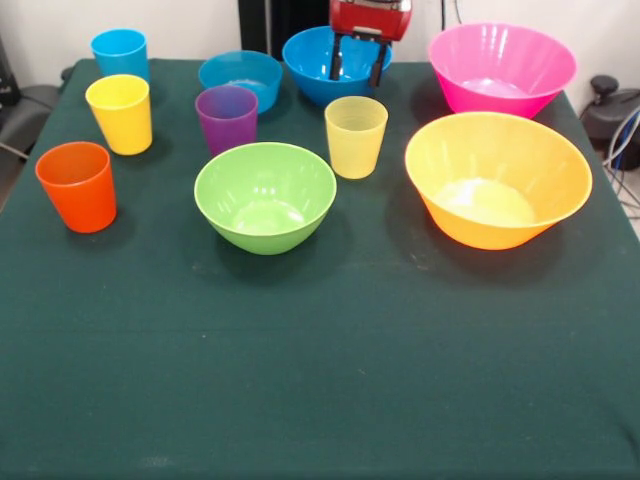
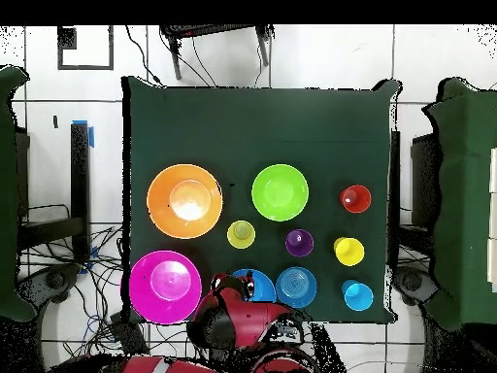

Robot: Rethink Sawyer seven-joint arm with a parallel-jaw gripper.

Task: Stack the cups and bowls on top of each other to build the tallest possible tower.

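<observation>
arm drawn back at the table's robot side. red wrist housing enters the front view at the top edge; gripper (image 1: 360, 62) points down, its two dark fingers (image 1: 338, 58) spread apart, holding nothing.

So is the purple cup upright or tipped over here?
Upright. The purple cup stands on its base with its open rim facing up, and the overhead view shows its round mouth. It looks empty and unstacked.

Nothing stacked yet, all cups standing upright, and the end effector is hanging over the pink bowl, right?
Not quite: the front view shows the end effector over the medium blue bowl, not the pink bowl. Nothing is stacked, and the cups stand upright.
</observation>
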